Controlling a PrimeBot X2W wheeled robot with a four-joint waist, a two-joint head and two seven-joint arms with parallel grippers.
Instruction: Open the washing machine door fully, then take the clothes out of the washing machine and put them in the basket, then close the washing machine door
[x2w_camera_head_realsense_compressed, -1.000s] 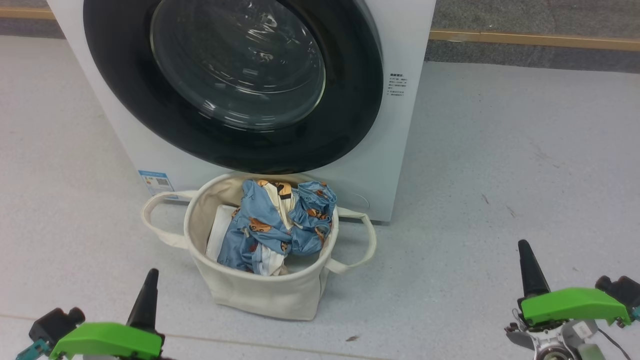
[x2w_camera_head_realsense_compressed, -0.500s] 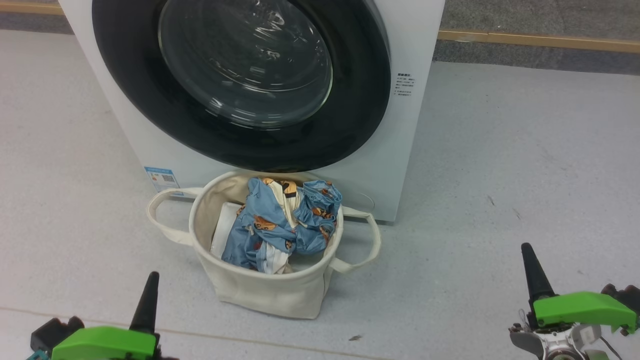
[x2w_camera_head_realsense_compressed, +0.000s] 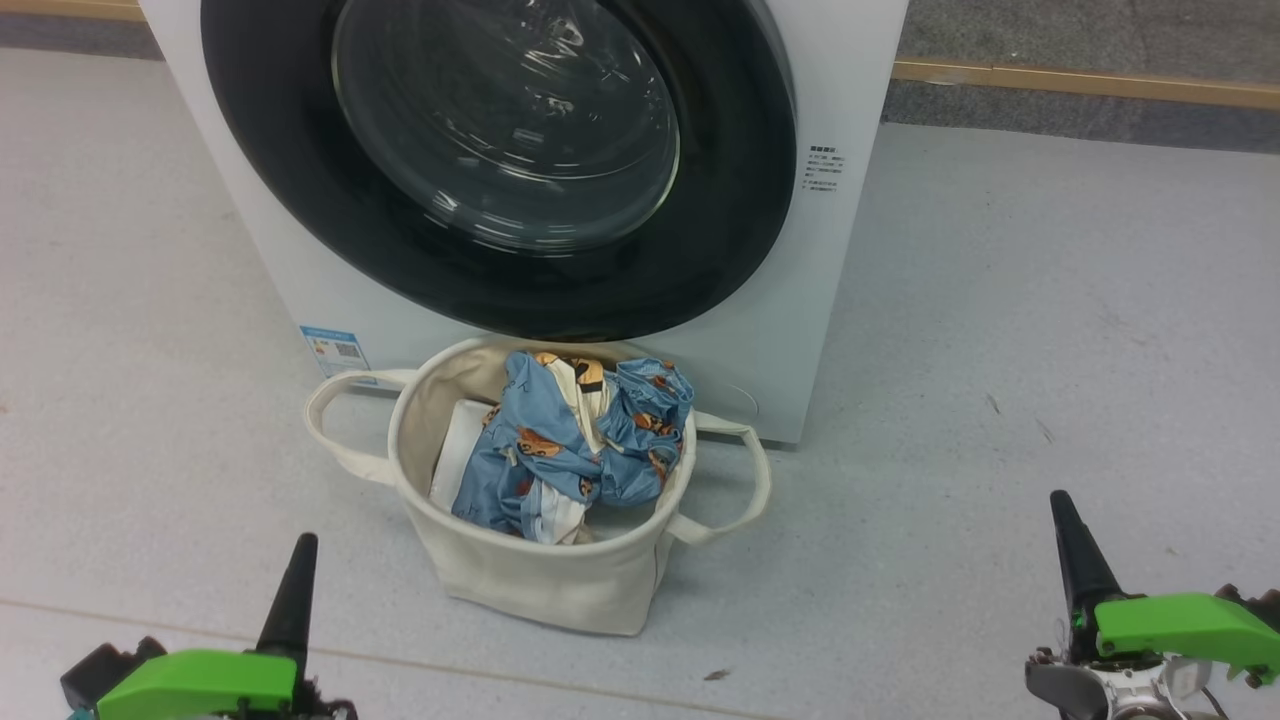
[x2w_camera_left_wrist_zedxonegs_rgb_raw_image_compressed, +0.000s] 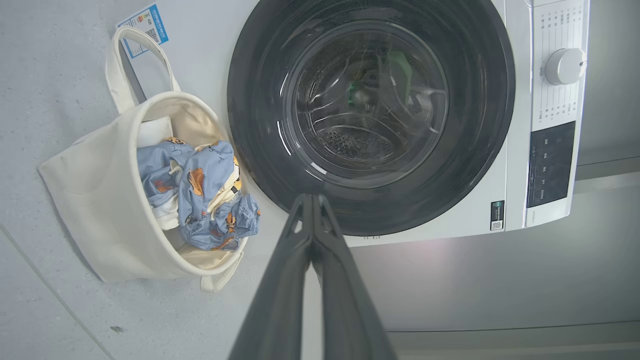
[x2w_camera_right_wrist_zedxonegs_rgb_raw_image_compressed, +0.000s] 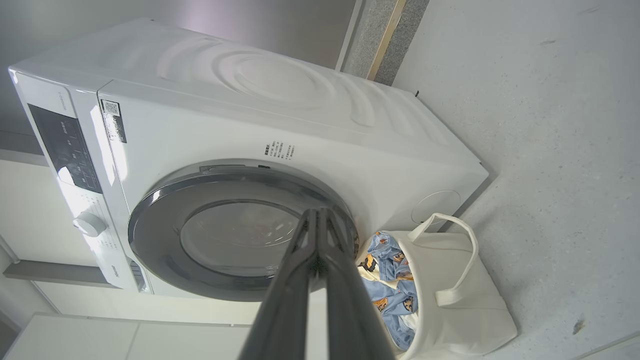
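While the left tool (x2w_camera_head_realsense_compressed: 303, 542) and right tool (x2w_camera_head_realsense_compressed: 1058, 498) rest pinched together, speckled grey floor (x2w_camera_head_realsense_compressed: 1000, 300) stretches to a wood-trimmed wall (x2w_camera_head_realsense_compressed: 1100, 30).

basket (x2w_camera_head_realsense_compressed: 540, 590) sitting lower centre, just in front of washing machine (x2w_camera_head_realsense_compressed: 800, 280); clothes (x2w_camera_head_realsense_compressed: 570, 440) lying inside; door (x2w_camera_head_realsense_compressed: 260, 180) above, apparently sitting flush.

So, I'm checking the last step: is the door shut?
Shut. The door lies flat against the machine's front in both wrist views, with no gap showing at its rim.
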